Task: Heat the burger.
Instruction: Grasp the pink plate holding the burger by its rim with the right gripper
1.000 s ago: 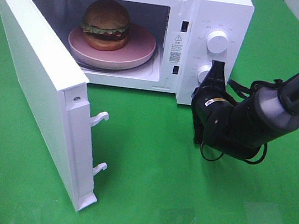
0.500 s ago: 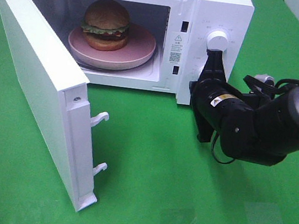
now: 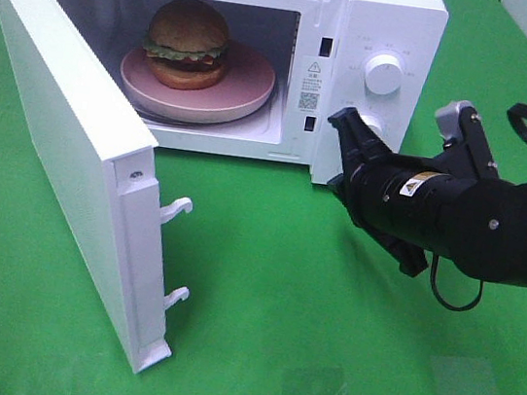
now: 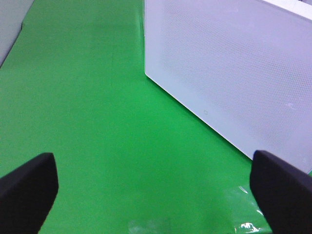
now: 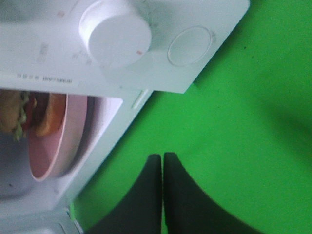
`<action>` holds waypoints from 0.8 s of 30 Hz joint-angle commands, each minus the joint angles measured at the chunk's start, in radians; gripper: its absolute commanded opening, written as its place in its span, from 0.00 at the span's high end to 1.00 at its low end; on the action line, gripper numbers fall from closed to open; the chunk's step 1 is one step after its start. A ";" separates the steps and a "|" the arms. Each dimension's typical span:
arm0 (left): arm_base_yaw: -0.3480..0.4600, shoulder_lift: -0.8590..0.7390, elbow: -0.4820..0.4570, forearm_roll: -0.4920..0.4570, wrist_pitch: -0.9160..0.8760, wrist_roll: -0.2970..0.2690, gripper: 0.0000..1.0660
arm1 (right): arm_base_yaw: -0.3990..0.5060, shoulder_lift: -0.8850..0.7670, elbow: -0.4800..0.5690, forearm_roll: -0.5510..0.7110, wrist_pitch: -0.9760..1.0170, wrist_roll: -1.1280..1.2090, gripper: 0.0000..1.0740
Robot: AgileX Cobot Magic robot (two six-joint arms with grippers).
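Two grippers: one black gripper per arm; only the right arm shows in the high view
Setting: a white microwave [image 3: 388, 9] stands on a green surface [image 3: 260, 295]; its door [image 3: 54, 148] is swung wide open toward the left of the high view
Burger: the burger [image 3: 187, 44] sits upright inside the oven cavity on a round pink plate [image 3: 249, 92]; it has a golden-brown bun on top, with a frill of green lettuce beneath
Door edge: two white latch hooks [image 3: 176, 207] stick out of the door's free edge, one above the other
Right gripper: the right gripper [image 3: 341, 120] has its fingers pressed together with nothing between them; it points at the front of the control panel, below the upper dial [image 3: 382, 74] and beside the cavity opening; whether it touches the panel cannot be told
Right wrist view: the closed fingertips [image 5: 153, 170] hang over green; beyond them are the panel, the plate's rim and a sliver of burger
Left gripper: the left gripper [image 4: 152, 161] has its fingers spread wide and holds nothing; it hangs over the green surface, facing the door's outer face and apart from it
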 commanded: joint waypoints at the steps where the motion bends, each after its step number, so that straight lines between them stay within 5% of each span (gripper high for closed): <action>1: -0.004 -0.007 0.003 -0.002 -0.005 -0.004 0.06 | 0.000 -0.068 0.000 -0.082 0.158 -0.229 0.99; 13: -0.004 -0.007 0.003 -0.002 -0.005 -0.004 0.06 | 0.000 -0.207 -0.001 -0.263 0.477 -0.372 0.97; 19: -0.004 -0.007 0.003 -0.002 -0.005 -0.004 0.06 | 0.000 -0.247 -0.105 -0.471 0.828 -0.414 0.96; 24: -0.004 -0.007 0.003 -0.002 -0.005 -0.004 0.06 | -0.002 -0.247 -0.165 -0.522 0.969 -0.531 0.95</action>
